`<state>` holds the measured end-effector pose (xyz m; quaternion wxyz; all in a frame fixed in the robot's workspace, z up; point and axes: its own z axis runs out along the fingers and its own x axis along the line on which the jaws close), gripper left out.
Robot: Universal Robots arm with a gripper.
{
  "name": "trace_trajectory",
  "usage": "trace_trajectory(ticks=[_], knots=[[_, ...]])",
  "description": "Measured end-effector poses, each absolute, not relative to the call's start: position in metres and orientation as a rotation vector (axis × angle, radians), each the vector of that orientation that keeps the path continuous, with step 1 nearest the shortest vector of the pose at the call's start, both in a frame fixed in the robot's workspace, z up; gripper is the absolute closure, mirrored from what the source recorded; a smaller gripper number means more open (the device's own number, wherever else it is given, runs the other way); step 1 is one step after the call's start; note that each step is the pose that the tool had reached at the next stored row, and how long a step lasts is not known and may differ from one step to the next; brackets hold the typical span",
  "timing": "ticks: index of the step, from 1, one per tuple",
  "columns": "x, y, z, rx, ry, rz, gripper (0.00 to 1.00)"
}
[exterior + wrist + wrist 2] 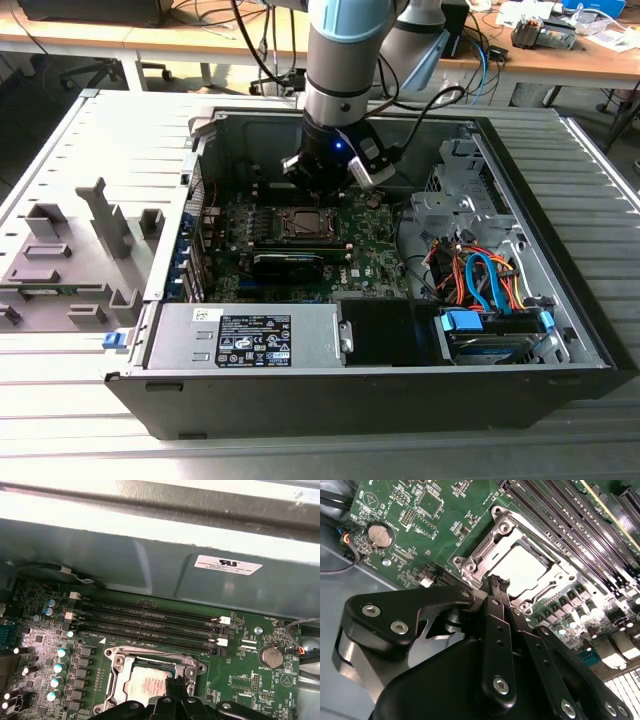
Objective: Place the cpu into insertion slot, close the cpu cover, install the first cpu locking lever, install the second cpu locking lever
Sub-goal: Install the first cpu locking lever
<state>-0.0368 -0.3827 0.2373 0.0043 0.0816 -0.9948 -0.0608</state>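
A slatted grey workbench (60, 150) carries an open computer case (560, 330) laid on its side, with wooden desks and loose cables behind it. The arm reaches down into the case and its gripper (330, 175) hangs just above the green circuit board (370, 240). In both wrist views the gripper's black fingers (496, 587) are drawn together, tips meeting, with nothing between them, right at the edge of the insertion slot (475, 555). The cpu (520, 567) already lies in that slot, its pale metal top showing through the window of the cpu cover (555, 570), which looks to be lying flat over it. So I'd judge the chip placed and the cover down, with the levers the work in hand. The levers themselves are hard to pick out among the shiny metal, and the fingers hide the near side of the slot, so I cannot tell whether either is latched.
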Motion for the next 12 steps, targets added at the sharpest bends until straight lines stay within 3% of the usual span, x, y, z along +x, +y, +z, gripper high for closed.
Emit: trace_trajectory(ticks=[10,12], knots=[[-0.037,-0.383,0.249,0.256,-3.117,-0.189,0.89],[-0.037,-0.383,0.25,0.255,-3.117,-0.142,0.89]])
